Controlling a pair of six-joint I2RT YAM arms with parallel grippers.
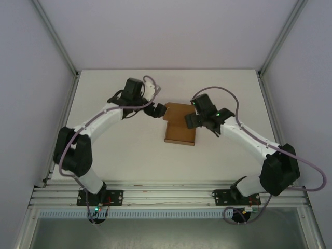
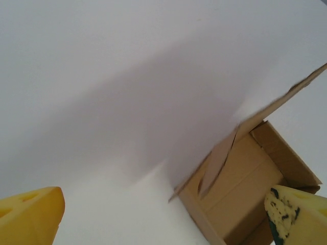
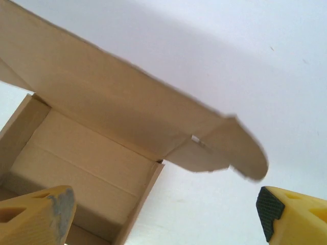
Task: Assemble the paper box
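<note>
The paper box (image 1: 180, 127) is brown cardboard and sits mid-table as an open tray with its lid flap raised at the far side. My left gripper (image 1: 158, 110) hangs at the box's far left corner, open, with its yellow fingers (image 2: 31, 215) wide apart; the tray's corner (image 2: 244, 179) lies near the right finger. My right gripper (image 1: 193, 120) stands at the box's right side, also open. In the right wrist view the tray's inside (image 3: 76, 163) and its lid (image 3: 117, 97) with a rounded side tab lie ahead of the spread fingers (image 3: 292, 217), and nothing is clamped.
The white table (image 1: 124, 150) spreads around the box. Aluminium frame posts (image 1: 274, 44) rise at the back corners, and a rail (image 1: 171, 194) runs along the near edge by the arm bases. Purple cables loop beside both arms.
</note>
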